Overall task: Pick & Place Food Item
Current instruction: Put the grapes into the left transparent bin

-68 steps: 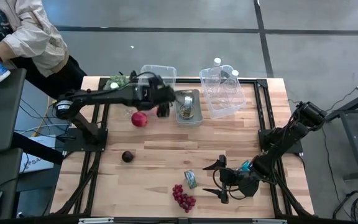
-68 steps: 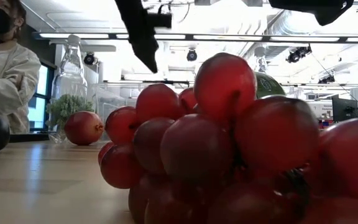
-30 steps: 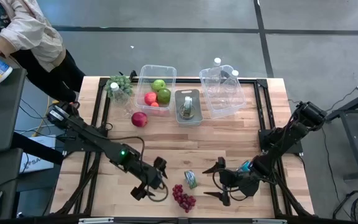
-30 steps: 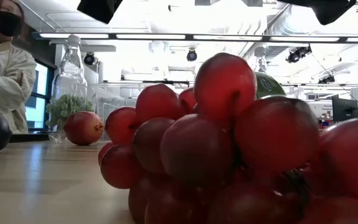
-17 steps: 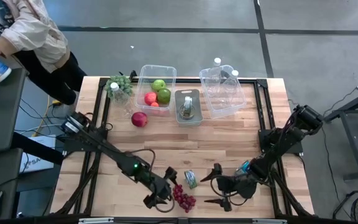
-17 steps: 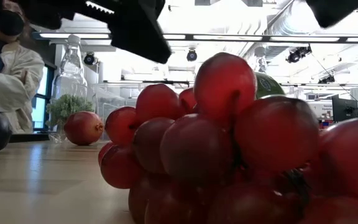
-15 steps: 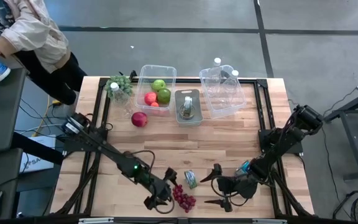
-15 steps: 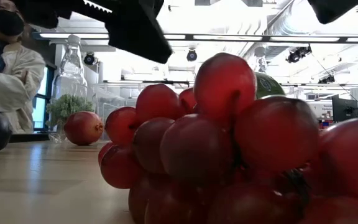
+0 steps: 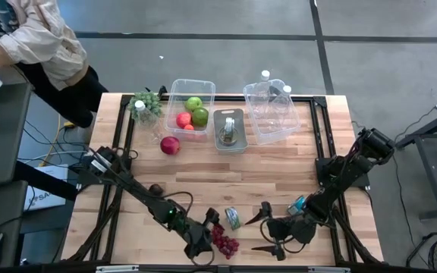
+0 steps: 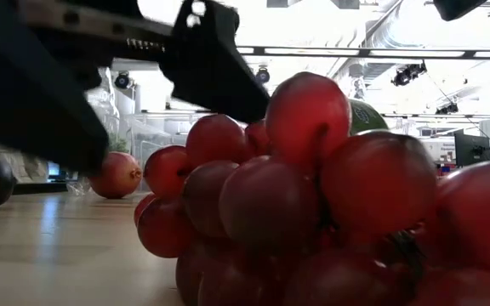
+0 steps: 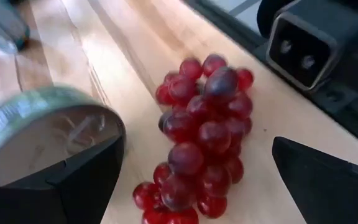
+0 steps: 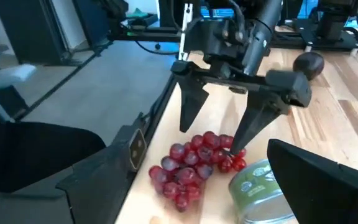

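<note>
From above, I see my left hand [image 9: 212, 231] stretched far across the counter [image 9: 203, 171] to its near edge, poised right at the grape bunch [image 9: 223, 241]. Its fingers are spread wide and grasp nothing. Just past that hand lies a small green-labelled tin [image 9: 232, 218]. My right hand [image 9: 262, 227] waits on the far side of the tin from the left one, also released and empty. Well behind the left hand sit the clear bin [image 9: 190, 110] with apples, a loose red apple [image 9: 170, 145] and a dark round fruit [image 9: 156, 189].

At counter level, the grape bunch [image 10: 313, 195] fills the picture, resting on the wood. A dark finger [image 10: 215, 64] of the left hand slants down just over its top, with another dark part of that arm at the side; I cannot tell whether either touches.

Through the left wrist, the grape bunch [image 11: 204, 130] lies directly ahead, centred between the two spread fingers, with the tin [image 11: 42, 134] beside one of them.

Through the right wrist, I see the left hand [image 12: 213, 134] from the front, its fingers straddling the top of the grape bunch [image 12: 194, 165]; the tin [image 12: 257, 186] is just beside.

I judge this the approach before the grasp. Next I should lower a little, clench gently so no grapes are crushed, and keep clear of the tin.
</note>
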